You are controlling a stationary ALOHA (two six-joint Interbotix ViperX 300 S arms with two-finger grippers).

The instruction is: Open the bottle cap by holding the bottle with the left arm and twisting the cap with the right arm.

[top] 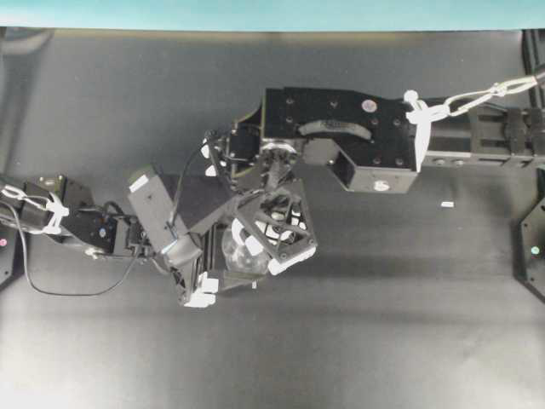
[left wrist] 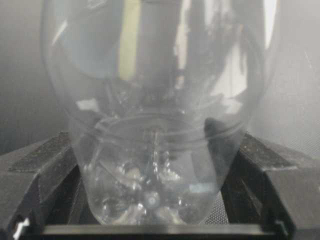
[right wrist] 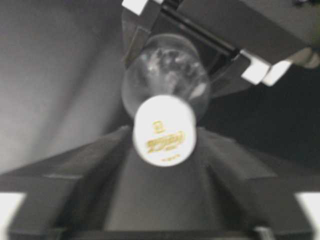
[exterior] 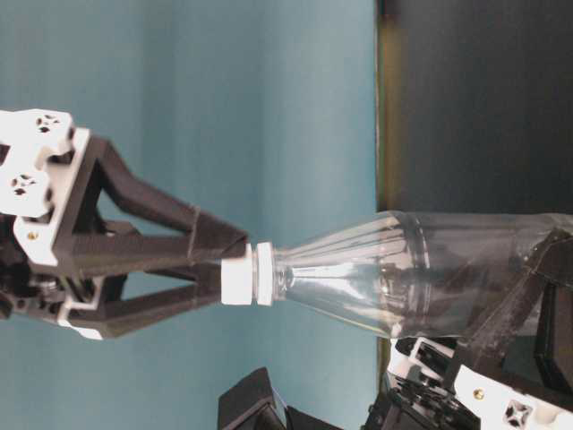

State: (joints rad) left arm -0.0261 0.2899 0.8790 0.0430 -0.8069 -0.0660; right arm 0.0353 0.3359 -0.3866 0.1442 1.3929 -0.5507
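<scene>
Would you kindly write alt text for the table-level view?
A clear bottle, shown sideways against a teal backdrop, has its white cap between the tips of the right gripper. The left gripper holds the bottle's body at the lower right.

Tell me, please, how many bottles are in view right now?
1. The bottle is held by its clear body in the left gripper, with its white bottle cap between the fingers of the right gripper. None seem hidden.
</scene>
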